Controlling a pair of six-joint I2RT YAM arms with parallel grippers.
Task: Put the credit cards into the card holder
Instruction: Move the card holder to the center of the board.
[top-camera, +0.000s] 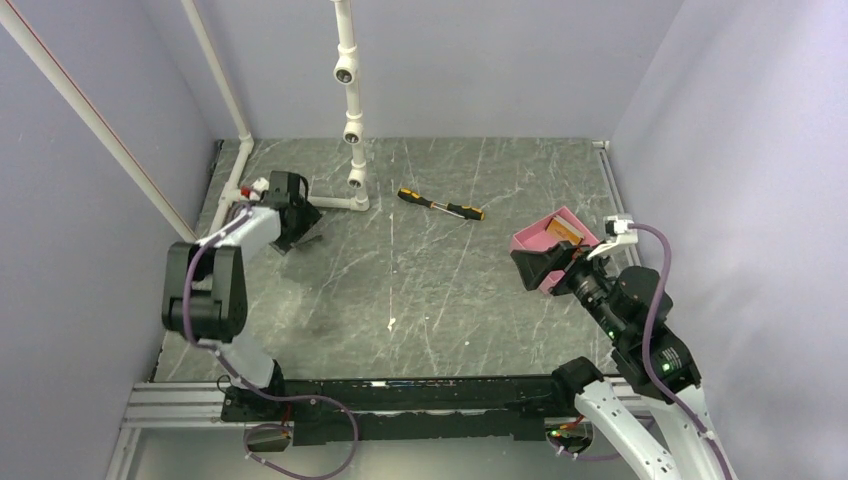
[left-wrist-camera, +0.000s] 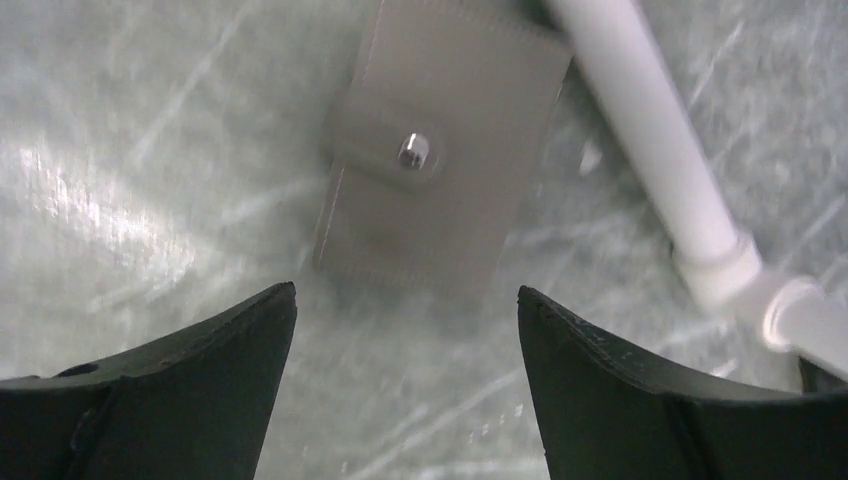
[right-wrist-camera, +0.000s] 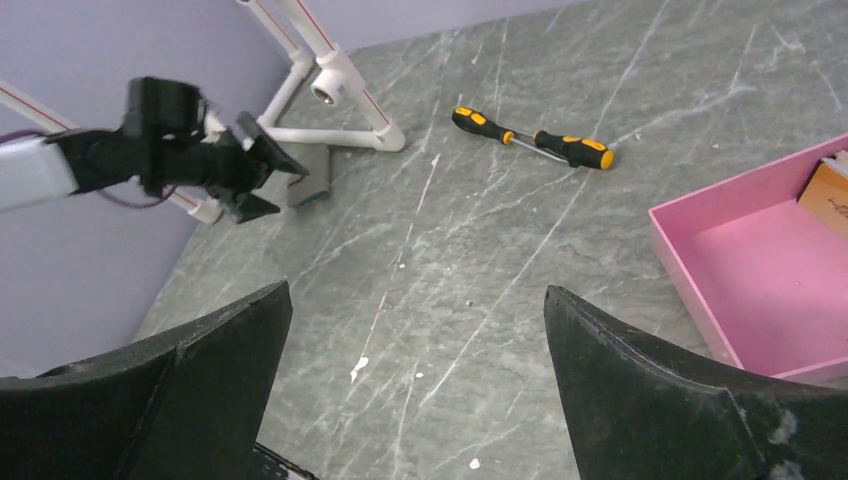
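**Lilac booth, marbled grey table**

The dark grey tabletop (top-camera: 440, 290), veined white, spreads under the left claw (top-camera: 303, 230) and the right claw (top-camera: 530, 268). Plain lilac walls (top-camera: 450, 60) rise beyond both, on three sides. White pipes (top-camera: 350, 100) stand just beyond the left claw. Soft glare lies on the stone beside it.

High rear overview of table (top-camera: 450, 290); left wrist close over card holder (left-wrist-camera: 440, 150), distant in right wrist view.
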